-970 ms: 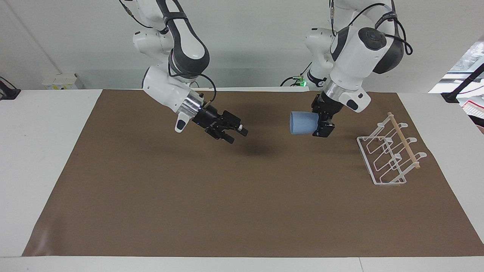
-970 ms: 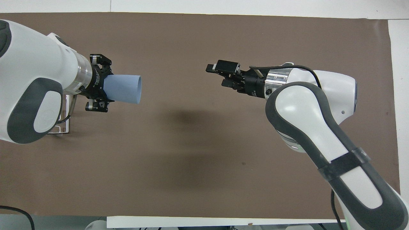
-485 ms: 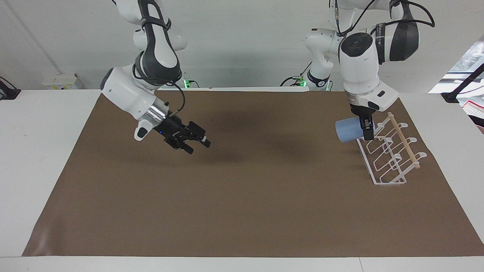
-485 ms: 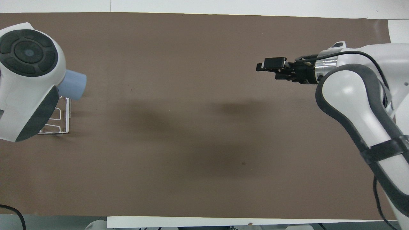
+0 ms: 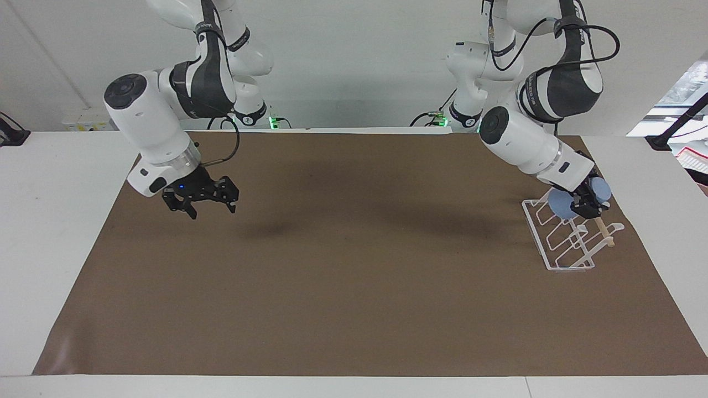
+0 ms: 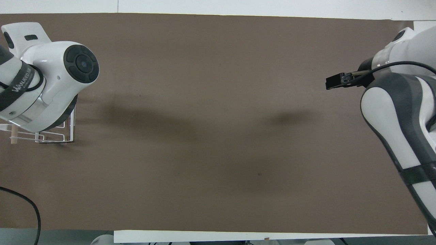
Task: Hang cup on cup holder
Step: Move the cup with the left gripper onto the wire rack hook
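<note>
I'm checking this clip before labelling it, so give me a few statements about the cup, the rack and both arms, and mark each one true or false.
1. The left pincer holds the light-blue cup over the white wire rack. True.
2. The cup stands upright on the brown mat. False: it is up in the air, in the left pincer.
3. The right pincer holds a second cup. False: it is open and holds nothing, over the mat.
4. The rack sits toward the left arm's end of the table. True.
5. A thin wooden rod runs along the rack's top. True.

White wall [image 5: 359, 55]; brown mat [image 5: 354, 298]; white table [image 5: 55, 221].
</note>
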### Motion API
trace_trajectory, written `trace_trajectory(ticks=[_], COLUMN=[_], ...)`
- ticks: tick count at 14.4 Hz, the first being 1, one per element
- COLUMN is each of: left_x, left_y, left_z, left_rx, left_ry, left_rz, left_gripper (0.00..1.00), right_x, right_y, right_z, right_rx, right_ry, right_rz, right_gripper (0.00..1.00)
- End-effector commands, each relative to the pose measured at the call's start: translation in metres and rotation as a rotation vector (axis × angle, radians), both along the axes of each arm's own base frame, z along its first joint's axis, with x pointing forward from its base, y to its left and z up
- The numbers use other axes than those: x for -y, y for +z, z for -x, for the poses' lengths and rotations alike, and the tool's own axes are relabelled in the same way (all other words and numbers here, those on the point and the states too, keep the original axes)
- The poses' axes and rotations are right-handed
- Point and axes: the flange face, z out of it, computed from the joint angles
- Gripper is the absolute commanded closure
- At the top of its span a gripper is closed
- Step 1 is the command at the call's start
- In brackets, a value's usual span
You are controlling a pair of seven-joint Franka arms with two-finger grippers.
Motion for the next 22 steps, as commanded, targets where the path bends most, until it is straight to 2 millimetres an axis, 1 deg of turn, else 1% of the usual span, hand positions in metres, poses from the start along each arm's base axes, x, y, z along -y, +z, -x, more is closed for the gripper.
trace_trajectory(ticks=[1, 2, 3, 4, 5, 6, 7, 8, 10, 12, 13, 14, 15, 16, 17, 18, 20, 21, 22], left_x=[-0.012, -0.012, -0.014, -0.019, -0.02, -0.021, -0.022, -0.027, -0.029, -0.029, -0.029, -0.027, -0.025, -0.025, -0.025, -0.026, -0.027, -0.029, -0.031], left_y=[-0.017, -0.021, -0.028, -0.037, -0.045, -0.047, -0.05, -0.054, -0.064, -0.073, -0.078, -0.083, -0.086, -0.088, -0.088, -0.089, -0.088, -0.084, -0.074], left_z=[-0.026, -0.028, -0.029, -0.032, -0.034, -0.035, -0.034, -0.034, -0.032, -0.029, -0.027, -0.024, -0.022, -0.022, -0.021, -0.02, -0.021, -0.022, -0.027], left_rx=[0.0, 0.003, 0.016, 0.015, 0.009, 0.021, 0.031, 0.024, 0.008, 0.013, 0.008, 0.001, 0.001, 0.011, 0.031, 0.043, 0.046, 0.053, 0.074], left_ry=[-0.029, -0.035, -0.025, -0.011, -0.015, -0.017, -0.012, -0.004, -0.002, 0.007, 0.007, -0.002, -0.011, -0.007, 0.003, 0.012, 0.018, 0.024, 0.028], left_rz=[-0.047, -0.043, -0.041, -0.042, -0.058, -0.076, -0.077, -0.079, -0.084, -0.082, -0.081, -0.079, -0.067, -0.059, -0.053, -0.05, -0.052, -0.062, -0.057], left_gripper=[1.0, 1.0, 1.0, 1.0, 1.0, 1.0, 1.0, 1.0, 1.0, 1.0, 0.99, 0.94, 0.76, 0.46, 0.36, 0.22, 0.0, 0.0, 0.0], right_x=[0.038, 0.041, 0.039, 0.033, 0.028, 0.014, 0.006, 0.0, -0.018, -0.013, -0.004, -0.002, -0.003, -0.002, -0.001, 0.0, 0.006, 0.012, 0.014], right_y=[0.051, 0.072, 0.094, 0.12, 0.128, 0.127, 0.127, 0.128, 0.124, 0.122, 0.121, 0.118, 0.118, 0.117, 0.119, 0.119, 0.118, 0.118, 0.118], right_z=[0.005, 0.01, 0.016, 0.026, 0.032, 0.034, 0.037, 0.04, 0.049, 0.049, 0.049, 0.049, 0.05, 0.05, 0.05, 0.05, 0.052, 0.051, 0.053], right_rx=[-0.033, -0.043, -0.044, -0.032, -0.041, -0.055, -0.081, -0.097, -0.138, -0.143, -0.145, -0.152, -0.154, -0.159, -0.157, -0.16, -0.17, -0.169, -0.174], right_ry=[-0.055, -0.053, -0.042, -0.033, -0.022, 0.009, 0.024, 0.02, -0.069, -0.083, -0.099, -0.106, -0.103, -0.103, -0.105, -0.107, -0.117, -0.127, -0.131], right_rz=[0.028, 0.053, 0.091, 0.111, 0.137, 0.182, 0.191, 0.187, 0.181, 0.156, 0.149, 0.139, 0.137, 0.138, 0.14, 0.145, 0.145, 0.145, 0.142], right_gripper=[0.0, 0.0, 0.0, 0.01, 0.01, 0.01, 0.01, 0.0, 0.01, 0.01, 0.01, 0.01, 0.01, 0.0, 0.01, 0.01, 0.01, 0.01, 0.01])
